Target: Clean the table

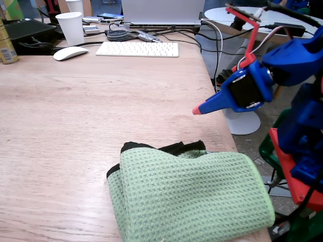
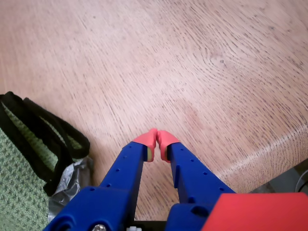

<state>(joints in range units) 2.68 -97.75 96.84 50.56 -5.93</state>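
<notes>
One cloth [image 1: 189, 194], green, lies bunched at the fixed view's lower centre on the table [image 1: 75, 116]. My gripper [image 2: 157, 139] hangs above bare wood, tips pressed together, empty. I'd part them, then descend onto the folds; something silvery, perhaps foil, sits underneath.

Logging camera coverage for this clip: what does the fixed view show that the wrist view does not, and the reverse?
Only the fixed view shows the keyboard, mouse, paper cup and the arm's body. Only the wrist view shows the claw with its red tips touching, holding nothing, and a crinkled silvery scrap beside the cloth. Both show the wooden table and the green cloth with black edging.
</notes>
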